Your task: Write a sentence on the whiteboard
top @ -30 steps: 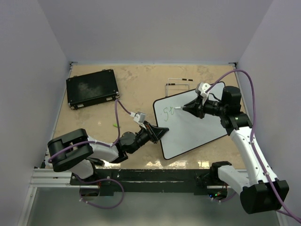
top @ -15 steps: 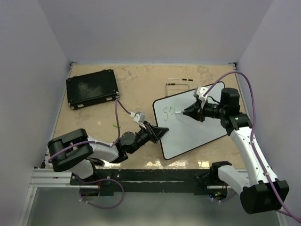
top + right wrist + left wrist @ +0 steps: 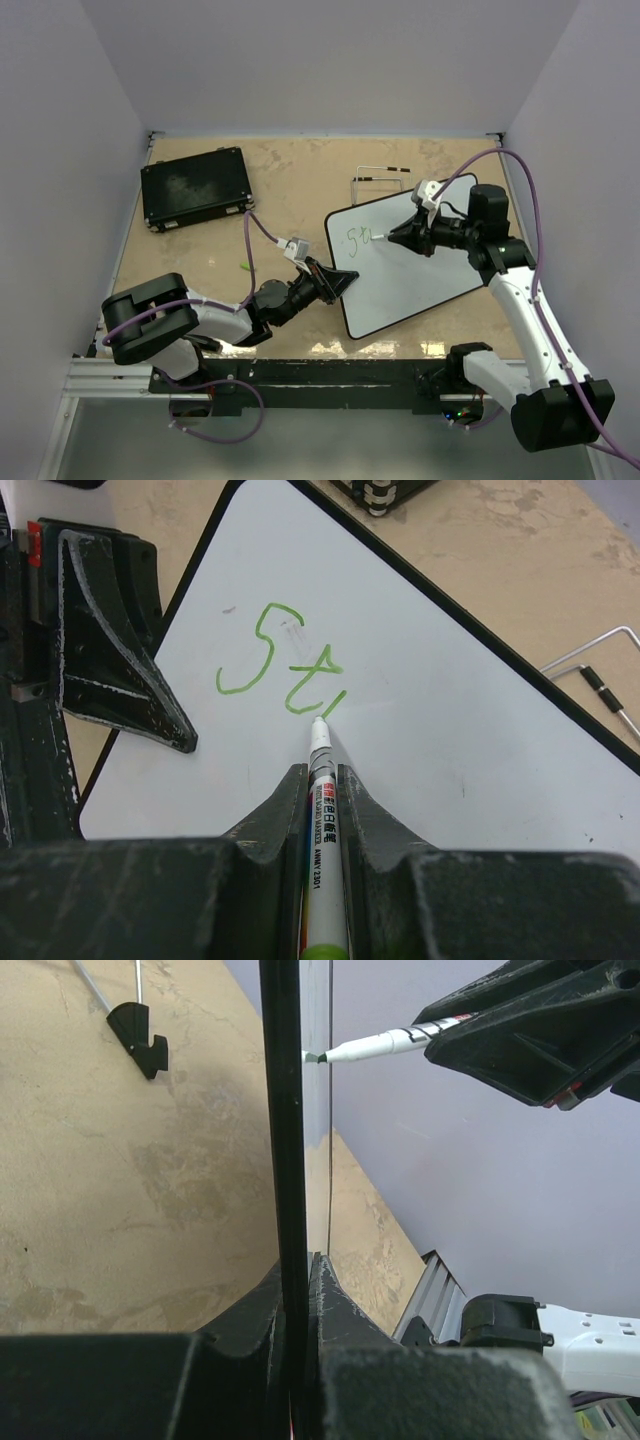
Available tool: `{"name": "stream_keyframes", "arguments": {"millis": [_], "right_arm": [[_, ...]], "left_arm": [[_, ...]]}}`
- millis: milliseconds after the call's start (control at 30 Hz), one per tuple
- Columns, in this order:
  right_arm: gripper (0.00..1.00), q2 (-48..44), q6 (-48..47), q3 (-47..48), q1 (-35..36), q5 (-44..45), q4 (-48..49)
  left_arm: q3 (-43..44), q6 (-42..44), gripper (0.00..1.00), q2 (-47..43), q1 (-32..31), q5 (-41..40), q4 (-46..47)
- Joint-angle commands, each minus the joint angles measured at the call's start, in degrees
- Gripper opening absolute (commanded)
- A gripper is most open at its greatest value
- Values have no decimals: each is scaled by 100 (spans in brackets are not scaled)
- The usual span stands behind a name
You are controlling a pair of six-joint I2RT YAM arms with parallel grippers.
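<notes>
— How's your left side sitting?
— My left arm (image 3: pixel 215 322) lies low, folded close to its base, and reaches forward and to the right. The left gripper (image 3: pixel 338 283) is rolled onto its side, jaws pinched tight on the near-left edge of the board (image 3: pixel 420 270).
— And the right?
— My right arm (image 3: pixel 530 330) climbs from its base up the right side, then bends at the elbow and points left. The right gripper (image 3: pixel 393 234) is clamped on my marker (image 3: pixel 323 880), a finger on each side of the barrel, nose tilted down.
</notes>
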Motion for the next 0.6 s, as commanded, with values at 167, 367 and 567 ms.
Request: {"name": "stream_keyframes", "arguments": {"millis": [167,367,567], "right_arm": [[0,40,468,257,14,734,732],[0,-126,504,249,-13,665,689],[0,-399,55,222,-48,173,188]], "left_arm": [[103,621,0,50,-52,271,19],[103,621,0,58,-43,271,1],[50,621,0,41,-43,236,19]]}}
